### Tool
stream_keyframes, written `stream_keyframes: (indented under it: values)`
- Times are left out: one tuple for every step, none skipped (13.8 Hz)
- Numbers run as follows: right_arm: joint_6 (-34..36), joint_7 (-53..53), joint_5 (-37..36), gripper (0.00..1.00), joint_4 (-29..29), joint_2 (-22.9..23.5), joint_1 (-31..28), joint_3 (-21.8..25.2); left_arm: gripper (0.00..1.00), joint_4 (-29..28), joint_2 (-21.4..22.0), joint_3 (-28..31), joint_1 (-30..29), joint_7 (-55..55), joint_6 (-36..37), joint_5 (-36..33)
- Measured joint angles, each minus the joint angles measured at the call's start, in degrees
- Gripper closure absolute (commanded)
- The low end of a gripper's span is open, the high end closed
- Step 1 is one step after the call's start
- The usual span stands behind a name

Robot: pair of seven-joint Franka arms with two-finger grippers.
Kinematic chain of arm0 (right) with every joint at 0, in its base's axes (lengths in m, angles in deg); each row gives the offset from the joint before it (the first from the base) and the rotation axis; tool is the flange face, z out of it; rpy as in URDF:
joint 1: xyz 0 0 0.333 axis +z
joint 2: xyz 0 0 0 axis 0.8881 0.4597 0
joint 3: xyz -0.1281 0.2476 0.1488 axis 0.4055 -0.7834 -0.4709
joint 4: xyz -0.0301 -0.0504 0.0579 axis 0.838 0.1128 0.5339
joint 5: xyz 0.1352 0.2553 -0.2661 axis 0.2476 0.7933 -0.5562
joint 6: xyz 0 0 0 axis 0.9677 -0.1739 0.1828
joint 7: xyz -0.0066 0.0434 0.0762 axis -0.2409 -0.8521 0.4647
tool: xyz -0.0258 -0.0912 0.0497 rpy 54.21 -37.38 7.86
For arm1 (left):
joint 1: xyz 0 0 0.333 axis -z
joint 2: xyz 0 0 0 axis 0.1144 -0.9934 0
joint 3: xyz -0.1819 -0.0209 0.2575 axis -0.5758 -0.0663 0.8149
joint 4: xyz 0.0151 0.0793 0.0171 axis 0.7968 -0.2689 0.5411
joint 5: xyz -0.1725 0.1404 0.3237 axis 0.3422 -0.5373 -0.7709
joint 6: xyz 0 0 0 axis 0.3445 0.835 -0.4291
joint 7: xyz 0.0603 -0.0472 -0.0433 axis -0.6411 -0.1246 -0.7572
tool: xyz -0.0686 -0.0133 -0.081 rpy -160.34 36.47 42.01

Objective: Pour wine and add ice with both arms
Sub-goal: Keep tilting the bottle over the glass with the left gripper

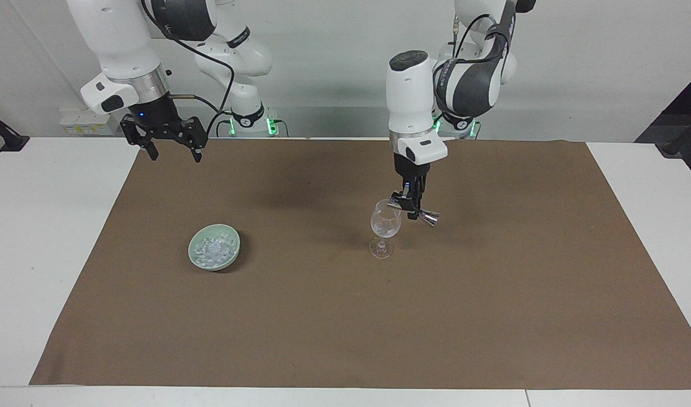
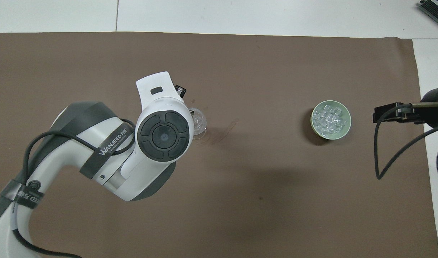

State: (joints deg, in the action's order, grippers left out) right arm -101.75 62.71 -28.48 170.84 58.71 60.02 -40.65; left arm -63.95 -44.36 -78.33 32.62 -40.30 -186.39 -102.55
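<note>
Landmark: the stemmed glass [image 1: 385, 226] stands upright on the brown mat [image 1: 492, 316], about midway along the table.
Left gripper [image 1: 413, 208]: clamped tight on a small metal jigger [image 1: 418, 210], which it holds tipped nearly level just above the glass.
Jigger axis: runs roughly sideways, one mouth at the glass rim, the other end pointing toward the left arm's end of the table.
Ice [image 1: 213, 249]: heaped in a pale green bowl [image 2: 344, 130], well apart from the glass toward the right arm's end.
Right gripper [image 1: 172, 148]: jaws spread wide, holding nothing, waiting high over the mat's edge, nearer the bowl than the glass.
Judgement: the right arm is better placed to fetch ice.
</note>
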Motion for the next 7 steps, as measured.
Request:
stream_keyframes:
  values:
    - [0.0, 0.0, 0.0, 0.0, 0.0, 0.0, 0.0, 0.0, 1.0, 0.1, -0.2, 0.0, 0.0, 0.0, 0.0, -0.4]
    - [0.0, 0.0, 0.0, 0.0, 0.0, 0.0, 0.0, 0.0, 1.0, 0.3, -0.4, 0.0, 0.0, 0.0, 0.0, -0.7]
    - [0.0, 0.0, 0.0, 0.0, 0.0, 0.0, 0.0, 0.0, 1.0, 1.0, -0.8, 0.0, 0.0, 0.0, 0.0, -0.9]
    - [0.0, 0.0, 0.0, 0.0, 0.0, 0.0, 0.0, 0.0, 1.0, 1.6, -1.1, 0.0, 0.0, 0.0, 0.0, -1.1]
    - [0.0, 0.0, 0.0, 0.0, 0.0, 0.0, 0.0, 0.0, 1.0, 2.0, -1.3, 0.0, 0.0, 0.0, 0.0, -1.3]
    - [0.0, 0.0, 0.0, 0.0, 0.0, 0.0, 0.0, 0.0, 1.0, 2.2, -1.6, 0.0, 0.0, 0.0, 0.0, -1.4]
    - [0.0, 0.0, 0.0, 0.0, 0.0, 0.0, 0.0, 0.0, 1.0, 2.4, -1.8, 0.0, 0.0, 0.0, 0.0, -1.5]
